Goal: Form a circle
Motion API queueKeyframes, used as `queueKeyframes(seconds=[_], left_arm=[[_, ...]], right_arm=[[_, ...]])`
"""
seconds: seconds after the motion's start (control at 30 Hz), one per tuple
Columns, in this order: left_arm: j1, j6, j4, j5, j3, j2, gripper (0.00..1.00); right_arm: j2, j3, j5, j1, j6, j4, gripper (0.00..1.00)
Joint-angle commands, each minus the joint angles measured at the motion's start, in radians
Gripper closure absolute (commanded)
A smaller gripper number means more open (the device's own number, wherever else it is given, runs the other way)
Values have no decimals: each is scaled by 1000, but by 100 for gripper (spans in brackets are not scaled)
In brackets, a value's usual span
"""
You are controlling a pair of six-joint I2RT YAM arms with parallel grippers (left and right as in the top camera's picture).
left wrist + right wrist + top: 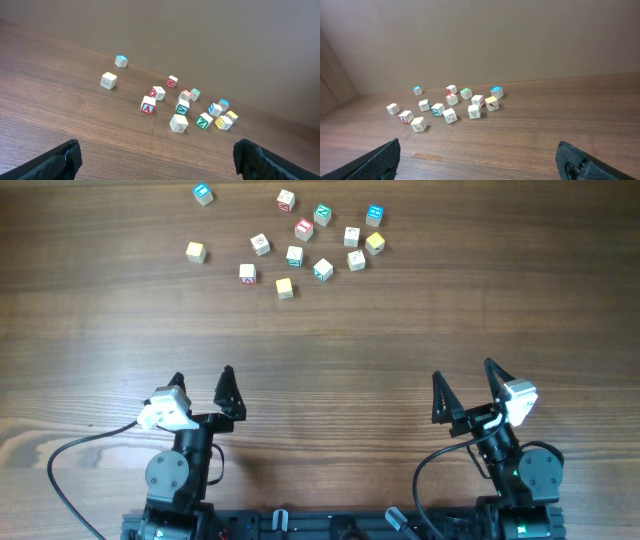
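Clearly, no ring yet: cubes are scattered. Left gripper & right gripper are held wide open, empty; outliers should be nudged inward 1st, w/ even spacing.

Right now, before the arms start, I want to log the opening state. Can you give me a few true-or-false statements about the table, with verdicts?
1. The cubes already form a tight ring. False: they lie loosely scattered, with no ring yet.
2. The left hand and the right hand are both open. True.
3. The left hand holds a cube. False: it is empty and well away from the cubes.
4. All the cubes lie on the far part of the table, away from the arms. True.
5. Some cubes are stacked. False: each one rests singly on the table.
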Motion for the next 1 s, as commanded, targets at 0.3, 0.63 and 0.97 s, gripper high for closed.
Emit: queueKeyframes(seconds=[0.3,0.63,0.97], left_arm=[[-5,13,-1,54,-3,5,0],[-5,13,-2,54,-3,6,0],[-5,17,-104,88,227,14,0]], right_arm=[[-13,-1,9,5,-6,2,0],[-13,-1,9,5,-6,2,0],[-13,-1,9,5,-6,2,0]])
